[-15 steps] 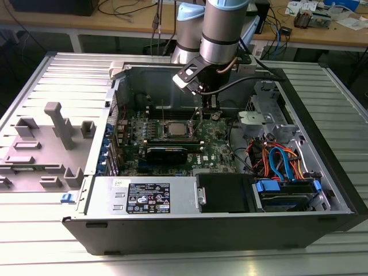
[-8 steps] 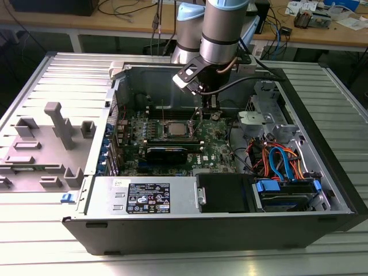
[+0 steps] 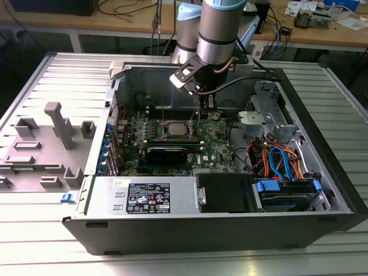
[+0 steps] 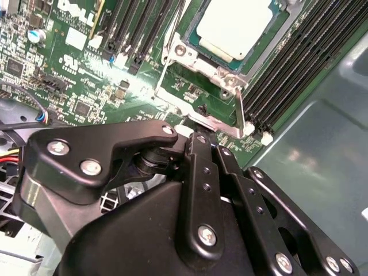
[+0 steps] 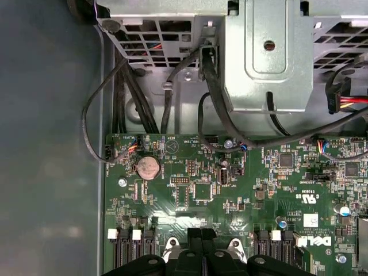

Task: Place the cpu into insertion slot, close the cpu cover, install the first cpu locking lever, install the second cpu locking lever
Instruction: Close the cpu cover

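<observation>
1. Seeing the chip (image 4: 233, 26) already lying flat in the socket (image 4: 177, 53), with the cover plate (image 4: 214, 68) apparently folded down around its edges.
2. Reading the gripper (image 5: 201, 234) as clenched, fingers pressed together, hanging right at the socket's edge, just beside a lever (image 4: 240, 109) sticking up. Not spotting anything pinched in there, so calling that part unknown.
3. Worrying about a slip here: skidding off that thin lever and jabbing the board (image 5: 230, 190) or the memory slots (image 4: 287, 69) right next to it.
4. Also risking a missed hook and a sprung-up lever, leaving the plate loose over the chip.
5. Struggling with the hidden bits: the contact spot buried behind the gripper's own black body in the second wrist view, no making out any hook for the lever, and the far side of the socket getting cut off at the picture's edge.
</observation>
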You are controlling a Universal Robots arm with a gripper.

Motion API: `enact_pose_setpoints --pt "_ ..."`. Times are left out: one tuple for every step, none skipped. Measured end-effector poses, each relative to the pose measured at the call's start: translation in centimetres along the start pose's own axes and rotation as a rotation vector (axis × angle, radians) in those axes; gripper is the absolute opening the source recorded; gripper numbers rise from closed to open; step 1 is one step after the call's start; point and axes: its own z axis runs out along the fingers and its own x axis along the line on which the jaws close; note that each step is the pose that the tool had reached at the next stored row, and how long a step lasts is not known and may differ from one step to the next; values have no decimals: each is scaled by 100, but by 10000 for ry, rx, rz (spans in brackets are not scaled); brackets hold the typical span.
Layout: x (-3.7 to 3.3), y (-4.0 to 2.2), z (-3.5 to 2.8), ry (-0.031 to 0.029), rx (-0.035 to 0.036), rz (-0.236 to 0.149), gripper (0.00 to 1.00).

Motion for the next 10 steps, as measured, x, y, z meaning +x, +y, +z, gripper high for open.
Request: enact_pose_setpoints --pt "0 -12 0 0 0 0 11" --pt "1 -33 0 -1 0 -1 11" --pt "3 -61 0 -1 0 -1 11" --pt "5 -98 0 -2 -2 0 11" --pt "6 -124 0 -3 -2 0 11" --pt "7 -145 0 -4 -2 0 11" --pt "9 -171 0 -4 -2 0 11" --pt "10 -202 0 -3 -2 1 11" --pt "10 -211 0 -3 -3 1 11" --pt "10 -213 0 -3 -3 0 11"
